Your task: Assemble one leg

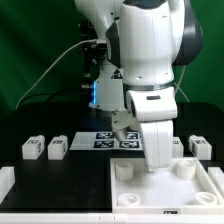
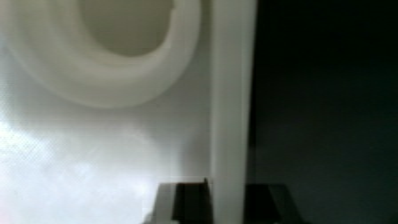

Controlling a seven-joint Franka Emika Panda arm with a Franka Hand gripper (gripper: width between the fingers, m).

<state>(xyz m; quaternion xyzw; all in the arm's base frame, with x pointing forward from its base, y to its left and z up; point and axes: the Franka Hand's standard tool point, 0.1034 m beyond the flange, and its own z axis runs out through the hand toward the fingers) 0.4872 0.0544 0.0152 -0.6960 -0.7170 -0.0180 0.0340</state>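
Note:
The large flat white tabletop (image 1: pixel 155 195) with corner holes lies at the front right. My gripper (image 1: pixel 158 163) stands over its far edge. In the wrist view the two dark fingers (image 2: pixel 187 203) straddle the tabletop's thin edge wall (image 2: pixel 228 110), one on each side and touching it, with a round corner hole (image 2: pixel 125 35) beyond. The gripper (image 2: pixel 228 204) is shut on that edge. Two small white tagged legs (image 1: pixel 32 148) (image 1: pixel 57 147) sit at the exterior view's left, and two more (image 1: pixel 201 146) at its right.
The marker board (image 1: pixel 112 138) lies on the black table behind the tabletop, partly hidden by the arm. A flat black surface (image 1: pixel 50 190) fills the front left. A green backdrop stands behind.

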